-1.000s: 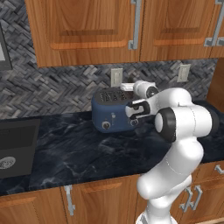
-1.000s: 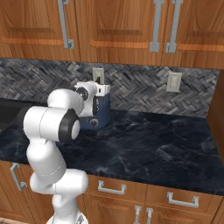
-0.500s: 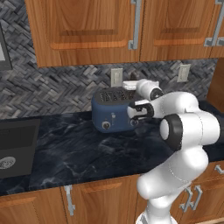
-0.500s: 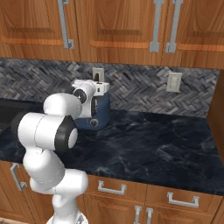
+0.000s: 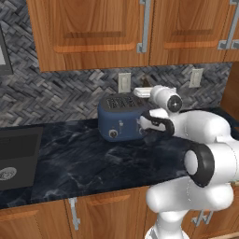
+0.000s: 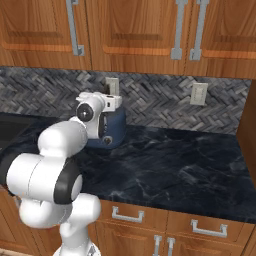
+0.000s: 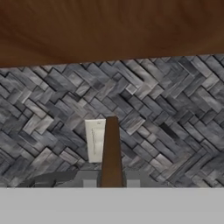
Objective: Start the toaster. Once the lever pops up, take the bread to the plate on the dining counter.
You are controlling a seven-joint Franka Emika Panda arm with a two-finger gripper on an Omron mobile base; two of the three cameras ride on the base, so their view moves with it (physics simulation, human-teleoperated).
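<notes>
Hand view, jaws point(image 7: 111, 183) clamped on bread point(image 7: 111, 151) (edge-on), left base view, toaster point(image 5: 122, 117) beside the hand

Light: we see even, soft, rendered brightness.
Shadows: faint under the cabinets point(image 5: 93, 32).
Glare: pale sheen on the black worktop point(image 6: 175, 160).
Sharpness: hand view looks soft, the backsplash point(image 7: 166, 113) slightly blurred.
</notes>
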